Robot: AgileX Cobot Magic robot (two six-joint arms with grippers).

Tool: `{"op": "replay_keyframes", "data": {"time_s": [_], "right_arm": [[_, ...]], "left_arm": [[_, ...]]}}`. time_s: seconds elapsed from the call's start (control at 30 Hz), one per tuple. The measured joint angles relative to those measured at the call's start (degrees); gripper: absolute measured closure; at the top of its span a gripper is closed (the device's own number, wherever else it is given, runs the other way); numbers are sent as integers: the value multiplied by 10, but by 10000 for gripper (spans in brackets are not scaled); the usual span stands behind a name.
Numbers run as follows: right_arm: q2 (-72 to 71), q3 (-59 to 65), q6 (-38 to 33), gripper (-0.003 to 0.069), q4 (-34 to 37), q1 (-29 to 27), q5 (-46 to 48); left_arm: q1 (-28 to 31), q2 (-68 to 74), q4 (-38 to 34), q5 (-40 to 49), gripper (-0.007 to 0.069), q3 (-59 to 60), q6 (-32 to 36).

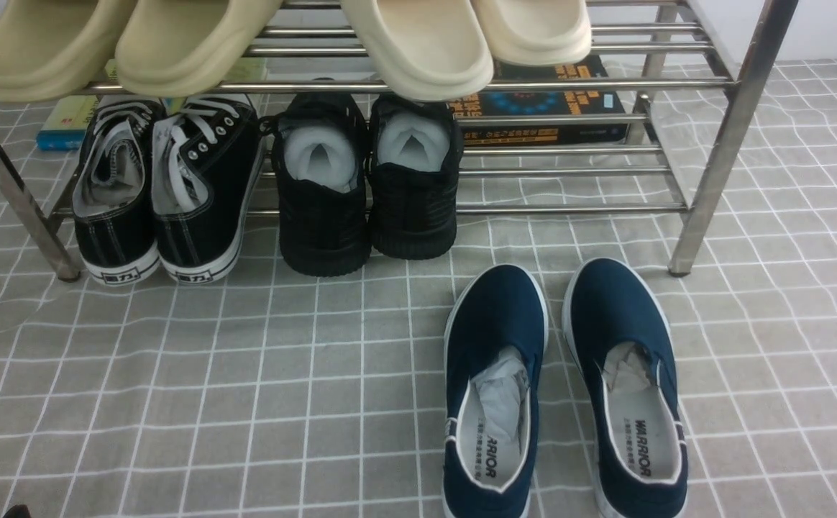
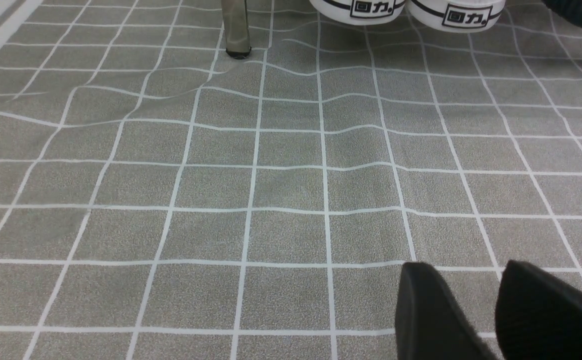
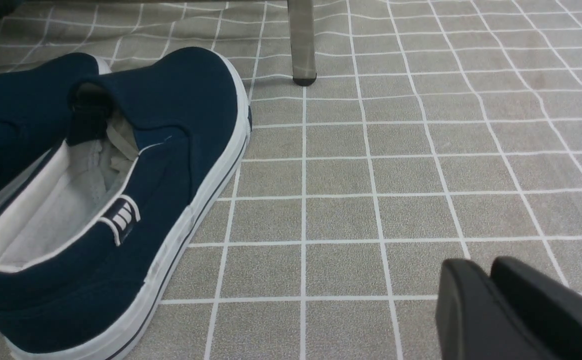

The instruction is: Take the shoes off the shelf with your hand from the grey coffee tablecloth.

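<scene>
Two navy shoes (image 1: 566, 388) reading "WARRIOR" lie before the shelf (image 1: 713, 144); left gripper (image 2: 496, 310) slightly spread, right gripper (image 3: 491, 295) slightly open

The left tool (image 2: 476, 310) hangs low with its two black fingers (image 2: 428, 315) a narrow gap apart, holding nothing. The right tool (image 3: 491, 305) hangs low too, fingers (image 3: 463, 310) slightly open, empty.

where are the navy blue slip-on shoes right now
In the front view, the navy slip-ons lie side by side on the grey cloth, right of centre, just before the shelf, off it.
</scene>
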Motion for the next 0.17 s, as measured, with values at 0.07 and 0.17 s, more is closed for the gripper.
{"op": "replay_keyframes", "data": {"time_s": [0.07,0.17], "right_arm": [[0,0,0,568,0,0,0],[0,0,0,564,0,0,0]], "left_arm": [[0,0,0,0,384,0,0],[0,0,0,0,384,0,0]]}}
